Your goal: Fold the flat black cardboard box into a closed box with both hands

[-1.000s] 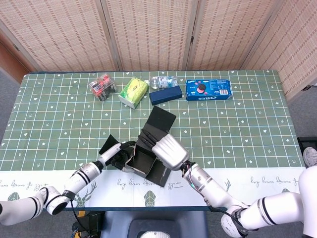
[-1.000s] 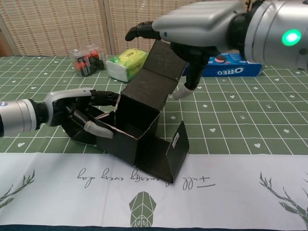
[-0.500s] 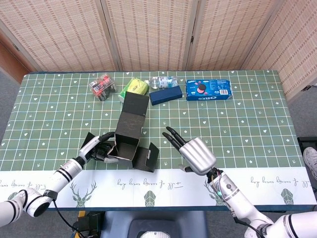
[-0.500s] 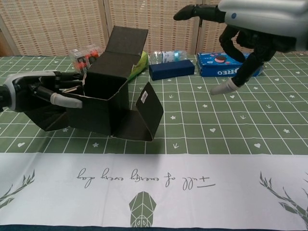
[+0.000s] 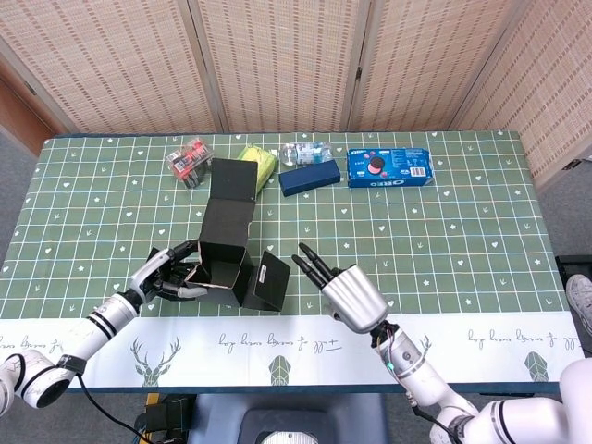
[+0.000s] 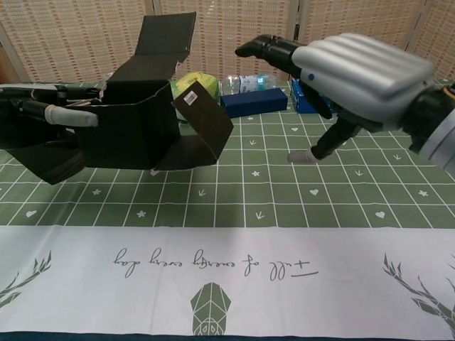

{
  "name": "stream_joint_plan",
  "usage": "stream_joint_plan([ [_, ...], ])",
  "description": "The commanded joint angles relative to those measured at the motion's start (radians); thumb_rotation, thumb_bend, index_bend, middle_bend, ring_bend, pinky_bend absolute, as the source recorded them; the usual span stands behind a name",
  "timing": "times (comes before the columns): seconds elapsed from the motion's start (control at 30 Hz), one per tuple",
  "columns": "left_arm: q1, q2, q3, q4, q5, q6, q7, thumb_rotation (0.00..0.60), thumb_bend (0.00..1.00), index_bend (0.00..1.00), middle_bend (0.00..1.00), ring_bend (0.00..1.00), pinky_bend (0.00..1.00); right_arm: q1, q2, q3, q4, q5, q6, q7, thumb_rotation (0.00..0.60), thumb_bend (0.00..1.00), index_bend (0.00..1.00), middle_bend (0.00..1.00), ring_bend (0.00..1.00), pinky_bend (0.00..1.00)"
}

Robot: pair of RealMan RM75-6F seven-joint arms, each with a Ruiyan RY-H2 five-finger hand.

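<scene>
Four panels, backdrop: a woven, straw-coloured folding screen (image 5: 277,60) fills the top of the head view, standing behind the table.
Surface: a table (image 5: 462,240) under a green cloth with a white grid and small hearts; along the lower edge runs a white band (image 6: 298,277) printed with deer and script.
Task's thing: the black cardboard box (image 5: 225,250) sits left of centre in the head view, partly formed, matte and dark, its body upright with the top flap raised toward the screen and a side flap (image 5: 270,280) with a small white label splayed to the right. In the chest view the box (image 6: 131,124) takes up the upper left.
Right hand: the right hand (image 5: 347,291), silver-shelled with black fingers, hovers lower centre in the head view, just right of the splayed flap and apart from it, fingers spread and holding nothing.
Left hand: the left hand (image 5: 171,275) at lower left grips the left side of the box, dark fingers wrapped on the cardboard.
Far row, right: a blue Oreo packet (image 5: 389,167) lies flat at upper right of centre.
Far row, middle: a dark blue oblong box (image 5: 310,176), with a clear plastic bottle (image 5: 307,151) on its side behind it.
Far row, left: a yellow-green packet (image 5: 262,162), partly hidden by the raised flap, and a clear pack of small batteries or cans (image 5: 191,162); which, I cannot tell.
</scene>
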Motion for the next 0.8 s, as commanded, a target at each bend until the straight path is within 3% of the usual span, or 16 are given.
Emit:
stream_joint_plan([
  [0.03, -0.006, 0.014, 0.000, -0.021, 0.010, -0.004, -0.001, 0.600, 0.11, 0.20, 0.19, 0.59, 0.89, -0.003, -0.114, 0.041, 0.123, -0.068, 0.021, -0.022, 0.600, 0.04, 0.00, 0.02, 0.72, 0.98],
  [0.2, -0.015, 0.031, 0.000, -0.054, 0.014, -0.014, 0.002, 0.600, 0.11, 0.20, 0.19, 0.59, 0.89, 0.002, -0.206, 0.068, 0.223, -0.105, 0.018, 0.016, 0.600, 0.04, 0.00, 0.02, 0.70, 0.98],
  [0.53, -0.026, 0.058, -0.005, -0.101, 0.008, -0.028, 0.017, 0.600, 0.11, 0.20, 0.19, 0.59, 0.89, 0.013, -0.298, 0.111, 0.327, -0.161, 0.012, 0.063, 0.600, 0.04, 0.00, 0.02, 0.69, 0.98],
  [0.8, -0.023, 0.044, -0.002, -0.110, 0.006, -0.024, 0.114, 0.600, 0.11, 0.20, 0.19, 0.59, 0.89, 0.043, -0.346, 0.160, 0.383, -0.191, -0.003, 0.097, 0.600, 0.15, 0.00, 0.05, 0.69, 0.98],
])
